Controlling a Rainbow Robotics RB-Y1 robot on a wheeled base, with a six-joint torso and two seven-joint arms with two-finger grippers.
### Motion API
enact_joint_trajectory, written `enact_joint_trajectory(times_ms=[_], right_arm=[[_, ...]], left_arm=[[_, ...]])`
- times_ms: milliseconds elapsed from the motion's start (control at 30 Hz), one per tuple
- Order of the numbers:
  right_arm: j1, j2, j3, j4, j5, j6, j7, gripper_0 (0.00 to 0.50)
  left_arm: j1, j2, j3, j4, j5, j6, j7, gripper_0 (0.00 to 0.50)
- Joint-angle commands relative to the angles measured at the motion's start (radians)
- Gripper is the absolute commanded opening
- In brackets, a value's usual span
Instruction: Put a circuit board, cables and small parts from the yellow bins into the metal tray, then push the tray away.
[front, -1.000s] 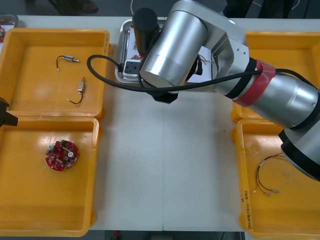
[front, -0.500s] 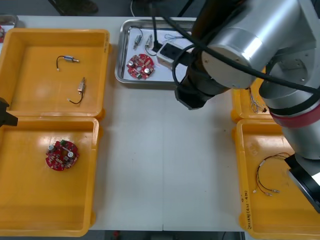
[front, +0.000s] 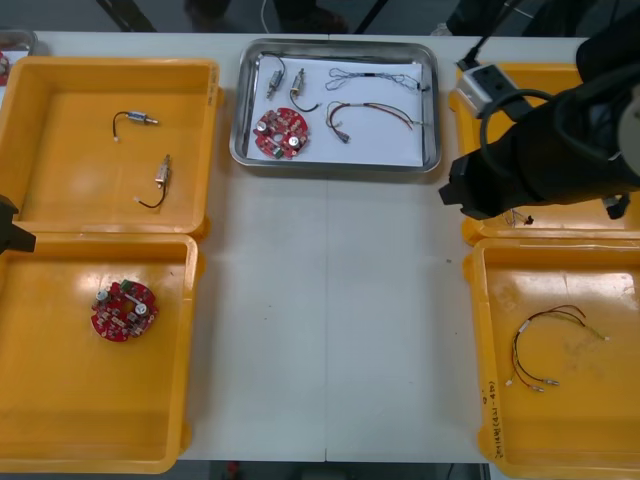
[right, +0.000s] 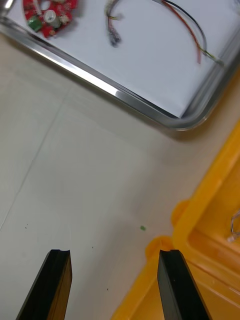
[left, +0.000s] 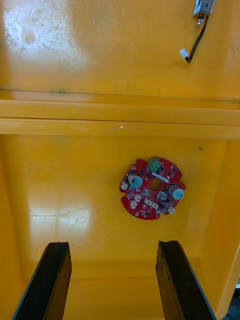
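Front view: the shiny rectangular metal tray (front: 338, 163) is resting, loaded, at the desk's (front: 330, 330) twelve o'clock. Right wrist view: the right tool (right: 112, 262), apart and empty, is being held near its corner; moving away to the right seems next. Left wrist view: the left tool (left: 112, 252) is being held apart over a yellow plastic bin (left: 75, 60).

The metal tray (front: 335, 166) is shining like a mirror along its edge, and its inside is looking white and flat like paper. The yellow bins (front: 70, 170) are looking like smooth plastic, gleaming where light hits them. The table (front: 330, 330) is looking smooth and dull.
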Motion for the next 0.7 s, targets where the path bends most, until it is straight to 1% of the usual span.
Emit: enact_joint_trajectory(times_ms=[33, 167, 267, 433, 567, 700], right_arm=[[0.111, -0.072, -0.163, -0.077, -0.037, 0.003, -0.018, 0.5], [0.206, -0.12, -0.253, -0.123, -0.043, 0.003, -0.023, 0.5], [0.272, -0.134, -0.33, -0.128, -0.049, 0.003, -0.026, 0.5], [0.352, -0.134, -0.431, -0.129, -0.051, 0.003, -0.029, 0.5], [0.404, -0.134, -0.449, -0.126, -0.025, 0.003, -0.035, 0.5], [0.439, -0.134, -0.451, -0.123, -0.022, 0.003, -0.043, 0.5]], left_arm=[[0.021, 0.043, 0.027, -0.026, 0.008, 0.007, -0.101, 0.5], [0.021, 0.043, 0.027, -0.026, 0.008, 0.007, -0.101, 0.5], [0.021, 0.043, 0.027, -0.026, 0.008, 0.007, -0.101, 0.5], [0.021, 0.043, 0.027, -0.026, 0.008, 0.007, -0.101, 0.5], [0.021, 0.043, 0.027, -0.026, 0.008, 0.007, -0.101, 0.5], [0.021, 0.043, 0.027, -0.026, 0.008, 0.007, -0.101, 0.5]])
